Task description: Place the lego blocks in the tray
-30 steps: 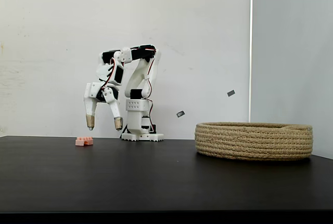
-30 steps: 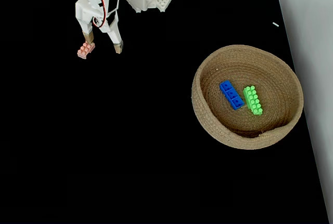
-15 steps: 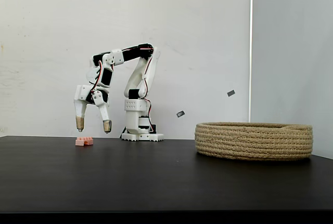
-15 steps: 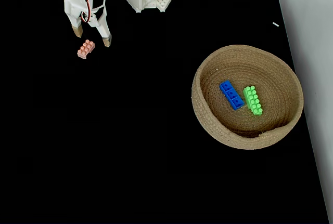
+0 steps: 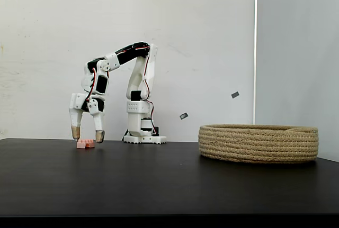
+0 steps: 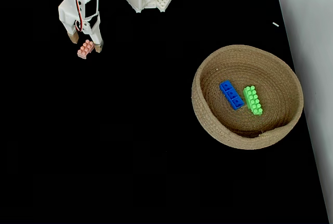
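While blue brick (image 6: 231, 94) and green brick (image 6: 253, 100) lie inside tray (image 6: 204, 114), gripper (image 5: 85, 134) hangs far from tray, fingers apart around pink brick (image 6: 86, 49) on bench (image 6: 130, 146).

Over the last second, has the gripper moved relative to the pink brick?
Yes. The gripper has shifted left and come down, so its open fingers now straddle the pink brick, which stayed put on the table.
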Controlling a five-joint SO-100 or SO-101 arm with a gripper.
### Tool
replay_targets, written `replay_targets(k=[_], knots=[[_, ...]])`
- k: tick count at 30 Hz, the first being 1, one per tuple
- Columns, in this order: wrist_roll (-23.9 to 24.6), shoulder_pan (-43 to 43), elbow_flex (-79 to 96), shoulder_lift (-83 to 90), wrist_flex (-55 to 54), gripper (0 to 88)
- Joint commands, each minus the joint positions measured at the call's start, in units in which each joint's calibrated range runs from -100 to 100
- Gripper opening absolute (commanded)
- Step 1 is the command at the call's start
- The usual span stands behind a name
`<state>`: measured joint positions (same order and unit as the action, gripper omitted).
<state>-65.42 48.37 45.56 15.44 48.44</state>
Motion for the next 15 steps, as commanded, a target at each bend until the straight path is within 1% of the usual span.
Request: replay_targets(k=[1, 8, 11, 13, 15], knots=[[0.4, -0.9, 0.0, 0.6, -1.7, 21.3], [1.0, -2.0, 3.5, 0.6, -5.1, 17.0], [1.1, -2.3, 5.4, 0.6, -7.6, 11.3], [1.4, -2.5, 6.3, 0.6, -8.8, 4.1], [1.6, -2.9, 7.0, 0.6, -9.5, 0.2]])
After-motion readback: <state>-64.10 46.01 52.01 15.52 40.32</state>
